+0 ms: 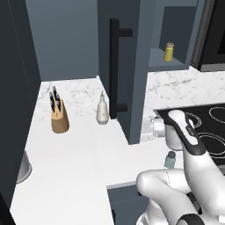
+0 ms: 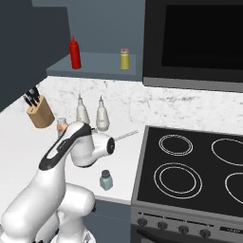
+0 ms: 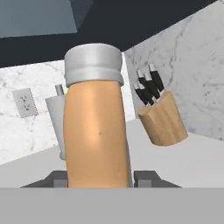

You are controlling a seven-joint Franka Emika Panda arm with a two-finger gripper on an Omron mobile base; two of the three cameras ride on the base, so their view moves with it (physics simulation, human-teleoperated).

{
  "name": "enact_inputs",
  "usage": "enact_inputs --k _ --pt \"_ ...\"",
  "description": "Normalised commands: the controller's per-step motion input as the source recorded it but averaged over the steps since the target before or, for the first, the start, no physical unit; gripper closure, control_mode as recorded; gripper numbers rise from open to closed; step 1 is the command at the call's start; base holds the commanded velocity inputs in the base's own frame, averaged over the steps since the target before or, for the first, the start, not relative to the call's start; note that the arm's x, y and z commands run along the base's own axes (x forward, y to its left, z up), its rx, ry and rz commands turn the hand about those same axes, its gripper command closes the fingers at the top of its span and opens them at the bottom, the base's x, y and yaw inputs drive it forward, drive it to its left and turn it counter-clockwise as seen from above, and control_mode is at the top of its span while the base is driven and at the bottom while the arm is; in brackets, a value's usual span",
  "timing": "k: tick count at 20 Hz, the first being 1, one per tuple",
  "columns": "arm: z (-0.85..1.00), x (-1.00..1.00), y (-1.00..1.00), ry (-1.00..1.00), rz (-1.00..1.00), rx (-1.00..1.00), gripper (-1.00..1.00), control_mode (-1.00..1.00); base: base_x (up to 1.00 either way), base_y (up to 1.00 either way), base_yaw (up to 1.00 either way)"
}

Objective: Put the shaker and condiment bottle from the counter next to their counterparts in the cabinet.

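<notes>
On the far left of the white marble counter [image 1: 66, 154] stands a wooden knife block [image 1: 59, 116] with dark handles sticking up, and a little to its right a white pear-shaped bottle [image 1: 102, 110] with a thin spout sits just in front of the open cabinet door [image 1: 115, 66] with its long black handle. In the right base view there are two such white bottles side by side, the second one [image 2: 101, 115] just right of the first. The gripper [image 3: 99, 179] is clamped on the orange condiment bottle [image 3: 96, 131], which stands upright between the fingers with its pale cap on top, held near the white bottles and above the counter. The same bottle peeks out behind the arm in the right base view. Nearer the counter's front edge, just left of the black stovetop [image 2: 194, 166], the small blue-green shaker [image 2: 106, 180] with its dark cap stands on its own. Up on the cabinet shelf [image 2: 95, 71], a red squeeze bottle [image 2: 75, 53] stands to the left and a yellow jar [image 2: 124, 59] with a tan cap to the right, well apart.
</notes>
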Motion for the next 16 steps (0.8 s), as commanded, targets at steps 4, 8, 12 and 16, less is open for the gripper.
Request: enact_inputs --k 4,8,12,16 --pt "0.62 -0.07 -0.02 -0.03 -0.26 0.0 1.0 -1.0 0.0 0.0 0.0" --pt "0.54 -0.03 -0.05 0.0 -0.22 0.0 1.0 -1.0 0.0 0.0 0.0" --pt "0.51 -0.06 -0.08 0.0 -0.19 0.0 1.0 -1.0 0.0 0.0 0.0" --pt "0.49 -0.02 -0.28 0.0 -0.18 0.0 1.0 -1.0 0.0 0.0 0.0"
